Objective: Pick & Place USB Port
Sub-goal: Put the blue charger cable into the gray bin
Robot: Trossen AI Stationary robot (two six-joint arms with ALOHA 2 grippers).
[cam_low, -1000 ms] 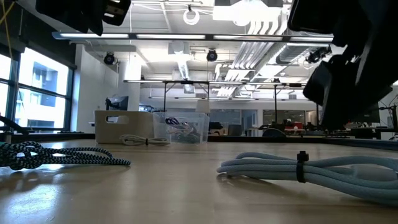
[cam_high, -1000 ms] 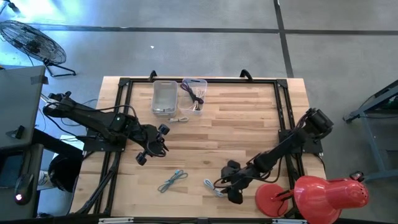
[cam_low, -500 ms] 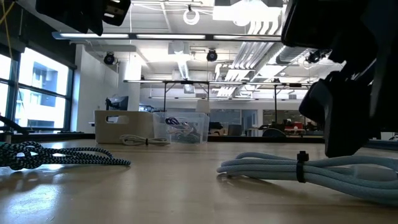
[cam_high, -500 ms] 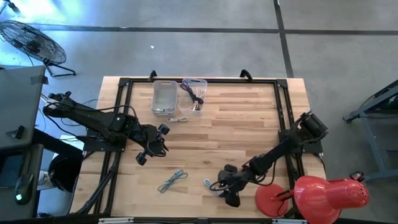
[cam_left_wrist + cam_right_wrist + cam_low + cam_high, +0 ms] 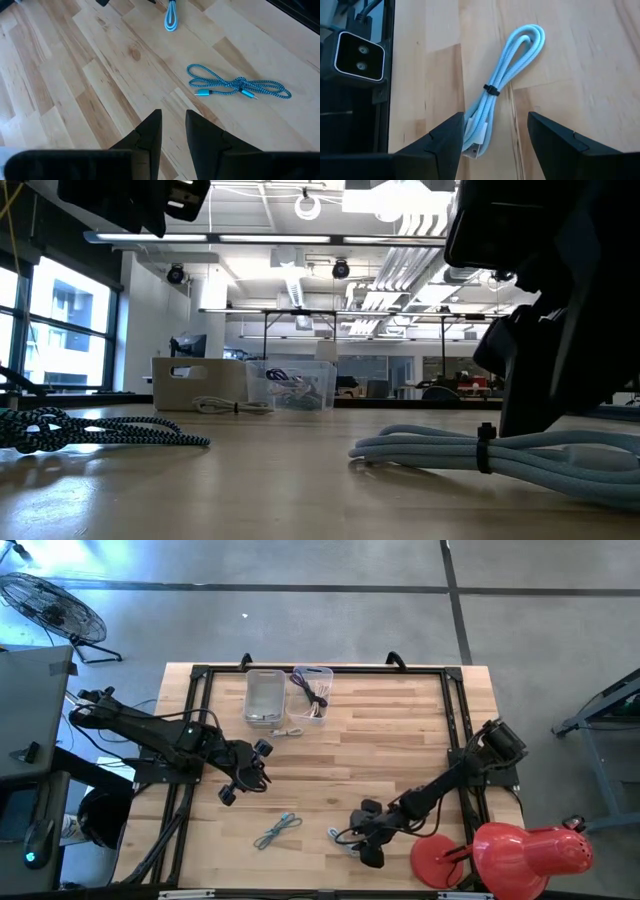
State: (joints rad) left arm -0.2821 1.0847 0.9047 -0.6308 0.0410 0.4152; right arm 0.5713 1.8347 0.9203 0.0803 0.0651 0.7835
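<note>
Hovering over the pale blue cable (image 5: 506, 75)

Right gripper (image 5: 492, 135) spreads its fingers wide and empty, straddling the bundled cable's plug end near the surface's (image 5: 400, 730) front edge. Closing off-centre could pinch one strand, dragging the bundle. Left gripper (image 5: 172, 127) waits, nearly closed, empty.

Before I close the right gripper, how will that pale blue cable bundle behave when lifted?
The pale blue cable bundle will probably lift as one piece, since a dark tie cinches its middle. Its looped ends look soft, so expect some droop. The open right gripper straddles the connector end, so it may hang unevenly.
</note>
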